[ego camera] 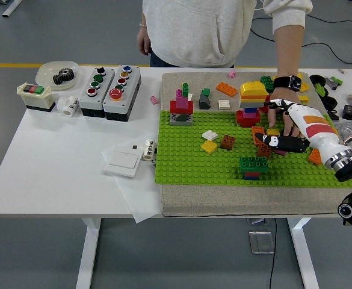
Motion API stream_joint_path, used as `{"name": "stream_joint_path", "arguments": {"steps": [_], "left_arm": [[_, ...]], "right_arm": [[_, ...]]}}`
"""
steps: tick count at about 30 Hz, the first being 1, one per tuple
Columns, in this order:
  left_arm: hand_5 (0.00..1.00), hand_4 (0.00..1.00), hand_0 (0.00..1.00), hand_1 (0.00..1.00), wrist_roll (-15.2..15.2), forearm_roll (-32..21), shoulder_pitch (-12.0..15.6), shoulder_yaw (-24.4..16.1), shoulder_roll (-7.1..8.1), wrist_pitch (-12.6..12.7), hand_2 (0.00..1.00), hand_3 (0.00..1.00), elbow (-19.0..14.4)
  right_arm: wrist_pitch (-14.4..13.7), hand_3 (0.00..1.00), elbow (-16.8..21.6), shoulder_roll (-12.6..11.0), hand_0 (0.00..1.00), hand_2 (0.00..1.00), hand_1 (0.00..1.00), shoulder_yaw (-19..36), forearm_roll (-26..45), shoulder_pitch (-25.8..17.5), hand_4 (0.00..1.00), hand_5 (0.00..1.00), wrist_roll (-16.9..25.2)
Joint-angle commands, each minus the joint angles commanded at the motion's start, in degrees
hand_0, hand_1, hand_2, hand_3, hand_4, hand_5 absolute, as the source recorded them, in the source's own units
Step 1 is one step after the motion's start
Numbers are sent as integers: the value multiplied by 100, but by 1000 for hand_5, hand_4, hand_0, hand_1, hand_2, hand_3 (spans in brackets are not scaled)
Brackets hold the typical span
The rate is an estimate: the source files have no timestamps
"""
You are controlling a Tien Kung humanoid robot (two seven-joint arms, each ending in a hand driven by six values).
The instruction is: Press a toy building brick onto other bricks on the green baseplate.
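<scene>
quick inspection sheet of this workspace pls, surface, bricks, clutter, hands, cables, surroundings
surface: white table, beige mat under green baseplate
job's things: green brick stack near the front; tall stack at the back; loose bricks scattered
clutter: button boxes, gear dish, switch plate
grippers: right robot hand over the baseplate, grip unclear; left nothing seen
cables: on the floor, far right
surroundings: person at the far side, hand beside the robot hand

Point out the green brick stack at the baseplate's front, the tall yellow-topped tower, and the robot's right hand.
green brick stack (253, 165), head view, on its studded green top.
yellow-topped tower (253, 90), head view, on the yellow top brick.
right hand (293, 123), head view, on the white back of the hand.
</scene>
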Motion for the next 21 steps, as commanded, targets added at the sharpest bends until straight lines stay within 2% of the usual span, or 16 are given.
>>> {"name": "stream_joint_path", "arguments": {"steps": [7, 9, 21], "left_arm": [[829, 833, 492, 601, -3, -15, 15, 8, -1, -2, 759, 788, 2], [829, 833, 491, 600, -5, -31, 24, 11, -5, 2, 758, 788, 3], [829, 833, 490, 602, -25, -88, 46, 10, -27, 26, 760, 788, 5]], "right_arm": [[-42, 880, -199, 24, 753, 822, 757, 30, -150, 29, 945, 511, -22], [-11, 877, -385, 29, 751, 811, 756, 69, -404, 28, 935, 504, 35], [-28, 871, -817, 43, 731, 785, 736, 127, -409, 76, 921, 483, 240]]}}
